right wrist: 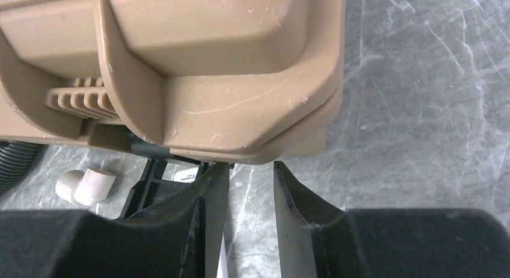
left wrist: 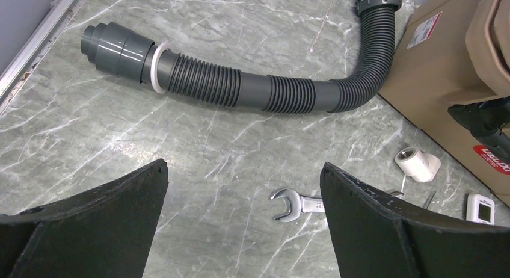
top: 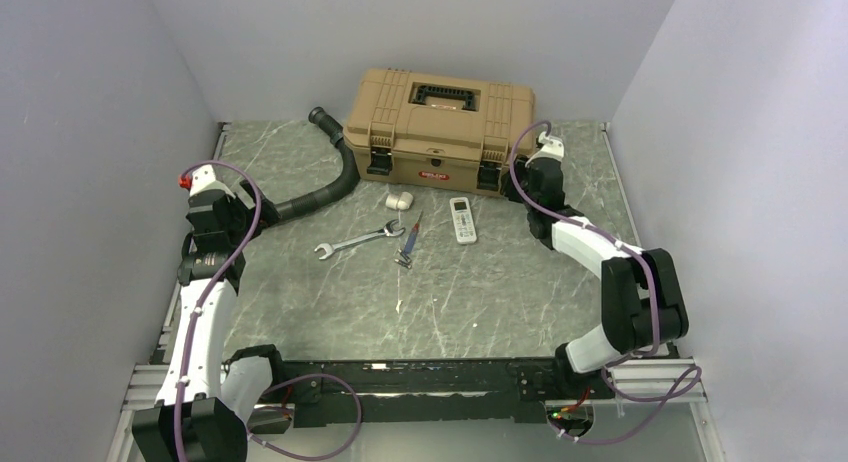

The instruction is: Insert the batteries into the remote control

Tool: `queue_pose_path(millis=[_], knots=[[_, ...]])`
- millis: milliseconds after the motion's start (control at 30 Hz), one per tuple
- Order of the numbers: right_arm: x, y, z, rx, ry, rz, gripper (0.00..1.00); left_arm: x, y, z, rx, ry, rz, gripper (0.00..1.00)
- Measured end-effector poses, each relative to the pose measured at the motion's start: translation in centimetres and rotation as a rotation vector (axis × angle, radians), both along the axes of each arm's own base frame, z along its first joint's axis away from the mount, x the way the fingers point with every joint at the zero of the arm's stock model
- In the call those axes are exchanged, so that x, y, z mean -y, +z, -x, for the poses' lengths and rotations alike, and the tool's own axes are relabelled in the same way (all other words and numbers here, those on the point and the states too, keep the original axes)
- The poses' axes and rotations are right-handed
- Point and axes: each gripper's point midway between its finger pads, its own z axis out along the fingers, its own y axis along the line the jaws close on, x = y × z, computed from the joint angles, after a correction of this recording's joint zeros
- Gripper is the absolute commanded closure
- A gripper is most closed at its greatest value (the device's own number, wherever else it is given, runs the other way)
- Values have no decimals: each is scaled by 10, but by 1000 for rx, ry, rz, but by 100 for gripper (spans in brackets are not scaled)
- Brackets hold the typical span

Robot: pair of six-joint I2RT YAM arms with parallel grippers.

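Note:
The remote control (top: 463, 220) is a slim white handset lying flat on the marble table, just in front of the tan toolbox (top: 440, 117); its display end shows at the edge of the left wrist view (left wrist: 481, 209). What look like batteries lie on the table to its left. My right gripper (right wrist: 251, 165) hangs at the toolbox's front right corner, to the right of the remote. Its jaws are narrowed to a small gap with only bare table between them. My left gripper (left wrist: 243, 166) is wide open and empty above the table at the left, well away from the remote.
A grey corrugated hose (top: 330, 182) curves from the toolbox's left end toward the left arm. A steel wrench (top: 352, 242), a small blue-handled tool (top: 410, 242) and a white pipe elbow (top: 400, 198) lie left of the remote. The toolbox's black latch (right wrist: 150, 182) is beside my right fingers.

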Motion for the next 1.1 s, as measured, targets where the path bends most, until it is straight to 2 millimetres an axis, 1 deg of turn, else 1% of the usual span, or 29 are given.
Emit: queue_pose_path(millis=[233, 467, 533, 1100], knots=[[4, 0, -8, 2, 13, -8, 64, 0, -1, 1, -4, 0, 1, 1], [11, -17, -14, -50, 23, 13, 64, 0, -1, 1, -4, 0, 1, 1], [13, -19, -17, -55, 21, 18, 64, 0, -1, 1, -4, 0, 1, 1], [37, -17, -48, -46, -23, 55, 63, 0, -1, 1, -4, 0, 0, 1]])
